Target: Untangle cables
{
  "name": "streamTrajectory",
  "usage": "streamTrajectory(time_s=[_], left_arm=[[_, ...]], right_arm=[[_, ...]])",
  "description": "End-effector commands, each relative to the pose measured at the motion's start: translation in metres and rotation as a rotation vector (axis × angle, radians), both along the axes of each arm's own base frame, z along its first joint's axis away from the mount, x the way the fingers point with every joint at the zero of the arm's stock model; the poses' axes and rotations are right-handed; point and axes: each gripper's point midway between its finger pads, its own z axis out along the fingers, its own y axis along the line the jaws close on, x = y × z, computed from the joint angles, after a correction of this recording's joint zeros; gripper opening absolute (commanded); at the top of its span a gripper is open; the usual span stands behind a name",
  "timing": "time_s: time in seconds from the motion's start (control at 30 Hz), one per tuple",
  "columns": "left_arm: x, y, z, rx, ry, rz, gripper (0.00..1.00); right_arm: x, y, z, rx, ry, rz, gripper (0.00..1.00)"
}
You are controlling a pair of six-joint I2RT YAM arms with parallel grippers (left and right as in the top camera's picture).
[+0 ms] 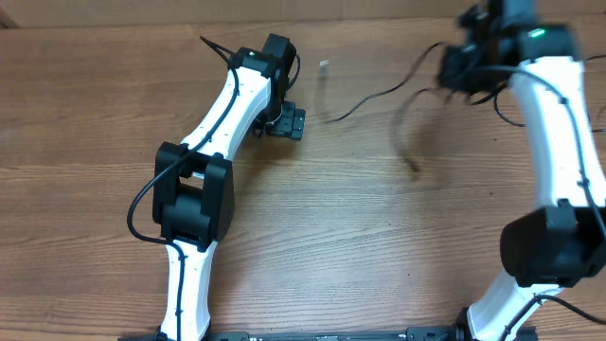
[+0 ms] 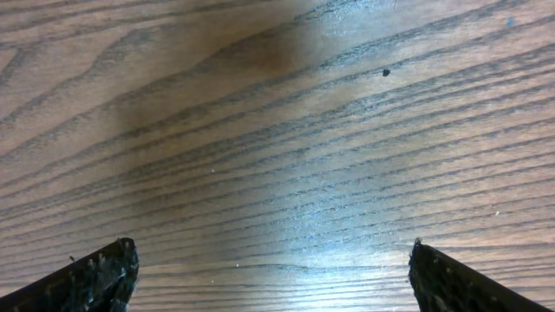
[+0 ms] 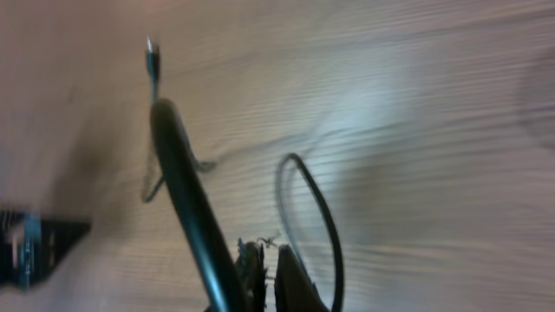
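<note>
Thin black cables (image 1: 369, 98) hang from my right gripper (image 1: 454, 68) at the far right of the table. One strand trails left to about the table's middle, and another blurred strand drops down to the wood. In the right wrist view my right gripper (image 3: 269, 273) is shut on the cables (image 3: 178, 147). One cord runs up to a small plug tip and another forms a loop beside the jaws. My left gripper (image 1: 289, 123) is low over bare wood, left of the cables. It is open and empty in the left wrist view (image 2: 273, 273).
A small pale plug tip of a held cable swings above the wooden table (image 1: 360, 237) between the two grippers. The left arm stretches diagonally across the left half. The right arm stands along the right edge. The left gripper shows at the left edge of the right wrist view (image 3: 35, 247).
</note>
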Motion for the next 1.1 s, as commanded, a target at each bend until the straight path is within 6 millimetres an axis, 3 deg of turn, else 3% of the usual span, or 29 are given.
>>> streamTrajectory(time_s=[0.0, 0.13, 0.3, 0.5, 0.73, 0.9, 1.07], left_arm=[[0.002, 0.0, 0.001, -0.011, -0.002, 0.018, 1.0], [0.002, 0.0, 0.001, -0.011, -0.002, 0.018, 1.0], [0.002, 0.0, 0.001, -0.011, -0.002, 0.018, 1.0], [0.002, 0.0, 0.001, -0.011, -0.002, 0.018, 1.0], [0.002, 0.0, 0.001, -0.011, -0.002, 0.018, 1.0], [0.002, 0.0, 0.001, -0.011, -0.002, 0.018, 1.0], [0.002, 0.0, 0.001, -0.011, -0.002, 0.018, 1.0]], right_arm=[[-0.004, -0.061, 0.08, -0.134, -0.162, -0.24, 0.04], [-0.02, -0.091, 0.136, -0.14, -0.272, -0.331, 0.04], [-0.039, -0.131, 0.173, -0.175, -0.357, -0.438, 0.04], [-0.071, -0.204, 0.172, -0.267, -0.318, -0.666, 0.04], [-0.13, -0.291, 0.171, -0.238, -0.304, -0.997, 0.04], [-0.161, -0.325, 0.166, -0.227, -0.286, -1.109, 0.04], [-0.165, -0.342, 0.149, -0.147, -0.269, -1.123, 0.05]])
